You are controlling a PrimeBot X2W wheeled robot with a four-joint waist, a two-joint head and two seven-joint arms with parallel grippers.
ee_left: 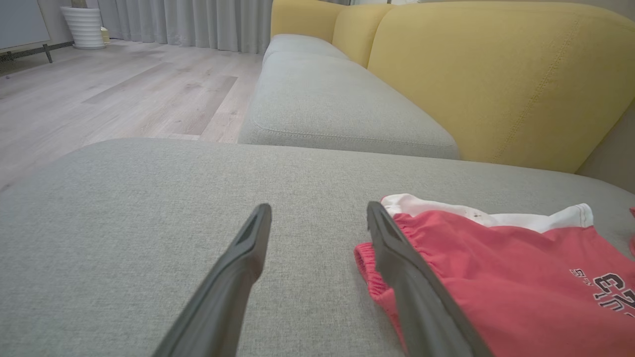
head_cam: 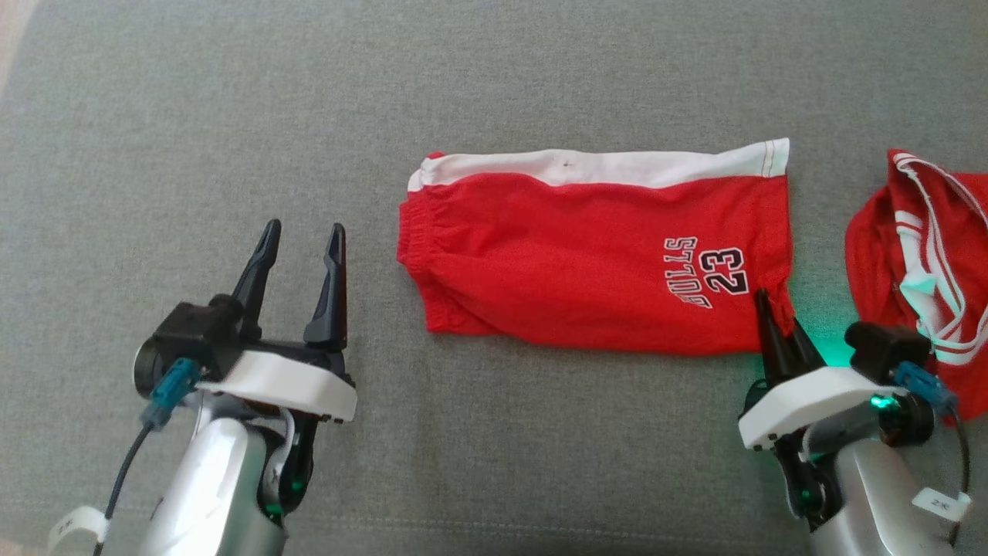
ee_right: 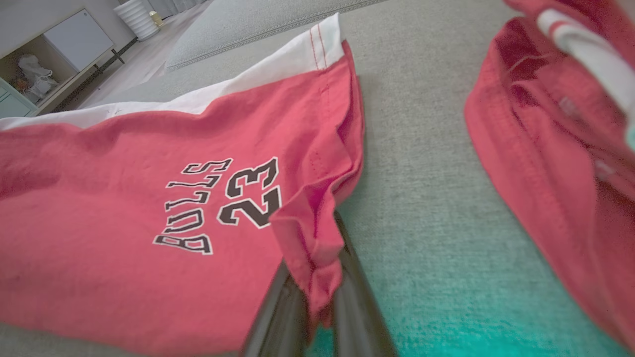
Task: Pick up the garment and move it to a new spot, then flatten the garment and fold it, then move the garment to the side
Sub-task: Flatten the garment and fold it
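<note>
Two red garments on one grey sofa cushion (head_cam: 231,116): BULLS 23 shorts (head_cam: 587,255) flat at centre, striped red garment (head_cam: 880,255) crumpled just to their right. Two grippers: left gripper (head_cam: 305,226) spread wide, empty, near waistband; right gripper (head_cam: 776,316) pinched tight on near right hem corner.

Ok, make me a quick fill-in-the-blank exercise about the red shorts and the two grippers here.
1. The right gripper is ___ on a corner of the red shorts.
2. The left gripper stands ___, apart from the shorts.
3. The number printed on the shorts is ___.
4. The shorts lie on a ___ sofa cushion.
Missing words: shut, open, 23, grey.
</note>
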